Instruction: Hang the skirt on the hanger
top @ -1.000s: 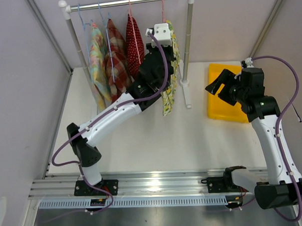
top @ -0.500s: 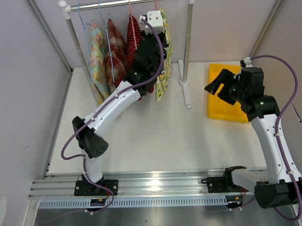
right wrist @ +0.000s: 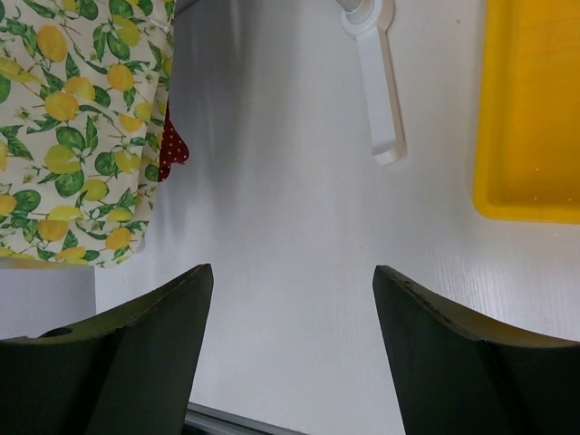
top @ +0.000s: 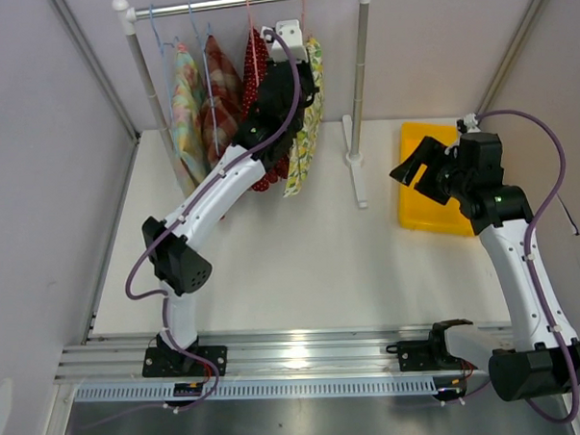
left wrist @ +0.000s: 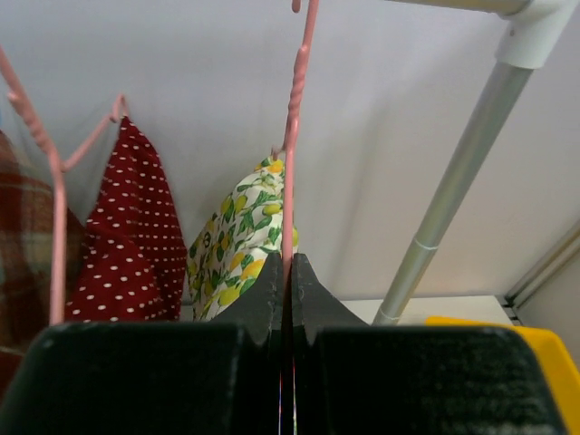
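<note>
The lemon-print skirt (top: pixel 303 121) hangs from a pink hanger (left wrist: pixel 296 136) whose hook reaches up to the rail (top: pixel 252 1) of the clothes rack. My left gripper (left wrist: pixel 290 263) is shut on the hanger's near arm, below its neck, with the skirt (left wrist: pixel 240 240) hanging behind the fingers. In the right wrist view the skirt (right wrist: pixel 82 127) hangs at the left. My right gripper (right wrist: pixel 292 276) is open and empty above the table, near the yellow tray (top: pixel 431 178).
Three other garments hang on the rail: a red polka-dot one (top: pixel 256 70), a plaid one (top: pixel 219 100) and a pastel one (top: pixel 184 102). The rack's right post (top: pixel 357 80) and foot (right wrist: pixel 373 82) stand between the skirt and the tray (right wrist: pixel 530 118).
My left arm has carried the hanger and skirt to the left along the rail, closer to the red polka-dot garment. The right arm has barely moved.
</note>
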Robot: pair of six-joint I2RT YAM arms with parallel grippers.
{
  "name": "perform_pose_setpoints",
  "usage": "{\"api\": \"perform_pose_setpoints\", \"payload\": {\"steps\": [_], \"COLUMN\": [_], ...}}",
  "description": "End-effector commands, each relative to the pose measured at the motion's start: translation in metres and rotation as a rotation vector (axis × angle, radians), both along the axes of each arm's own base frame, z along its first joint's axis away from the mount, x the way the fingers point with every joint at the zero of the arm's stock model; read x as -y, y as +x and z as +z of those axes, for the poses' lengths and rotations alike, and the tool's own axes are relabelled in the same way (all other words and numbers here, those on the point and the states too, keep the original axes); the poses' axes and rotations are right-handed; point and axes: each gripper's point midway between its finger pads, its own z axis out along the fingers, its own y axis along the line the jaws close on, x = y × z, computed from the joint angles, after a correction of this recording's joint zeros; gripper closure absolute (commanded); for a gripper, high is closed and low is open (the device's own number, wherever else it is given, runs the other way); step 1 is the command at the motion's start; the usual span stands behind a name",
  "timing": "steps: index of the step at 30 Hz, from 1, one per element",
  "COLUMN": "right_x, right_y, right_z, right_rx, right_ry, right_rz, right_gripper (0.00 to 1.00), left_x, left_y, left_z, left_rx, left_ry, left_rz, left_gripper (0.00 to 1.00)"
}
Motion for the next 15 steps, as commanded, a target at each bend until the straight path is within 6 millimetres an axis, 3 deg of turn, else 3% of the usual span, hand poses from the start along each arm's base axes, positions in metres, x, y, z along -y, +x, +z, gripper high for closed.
{"api": "perform_pose_setpoints", "payload": {"steps": [1, 2, 3, 6, 7, 8, 9, 11, 15], "right_x": [-0.001, -0.002, -0.002, -0.003, -0.002, -0.002, -0.002, -0.002, -0.001], "right_y": [0.001, 0.001, 0.001, 0.0, -0.001, -0.001, -0.002, -0.002, -0.005], "right_z": [0.006, 0.005, 0.002, 0.001, 0.0, -0.001, 0.0, 0.0, 0.003], "right_rx": [0.043, 0.042, 0.036, 0.035, 0.034, 0.033, 0.034, 0.037, 0.05], "right_ry": [0.0, 0.002, 0.001, 0.002, 0.0, -0.002, -0.001, -0.003, -0.007], "right_rz": [0.019, 0.02, 0.025, 0.026, 0.026, 0.025, 0.026, 0.028, 0.029], "right_gripper": [0.22, 0.22, 0.22, 0.22, 0.22, 0.21, 0.21, 0.21, 0.19], "left_x": [0.001, -0.002, 0.002, 0.002, 0.004, 0.003, 0.0, 0.002, -0.004], "left_y": [-0.011, -0.015, -0.015, -0.023, -0.024, -0.026, -0.032, -0.037, -0.063], "left_z": [0.013, 0.021, 0.006, 0.005, -0.005, -0.006, 0.007, 0.002, 0.013], "left_rx": [0.019, 0.032, 0.004, -0.004, -0.024, -0.027, 0.003, -0.002, 0.002], "left_ry": [-0.09, -0.104, -0.09, -0.092, -0.08, -0.078, -0.099, -0.091, -0.085], "left_rz": [-0.06, -0.066, -0.082, -0.113, -0.118, -0.123, -0.132, -0.151, -0.198], "left_gripper": [1.0, 1.0, 1.0, 0.99, 0.94, 0.79, 0.71, 0.52, 0.42]}}
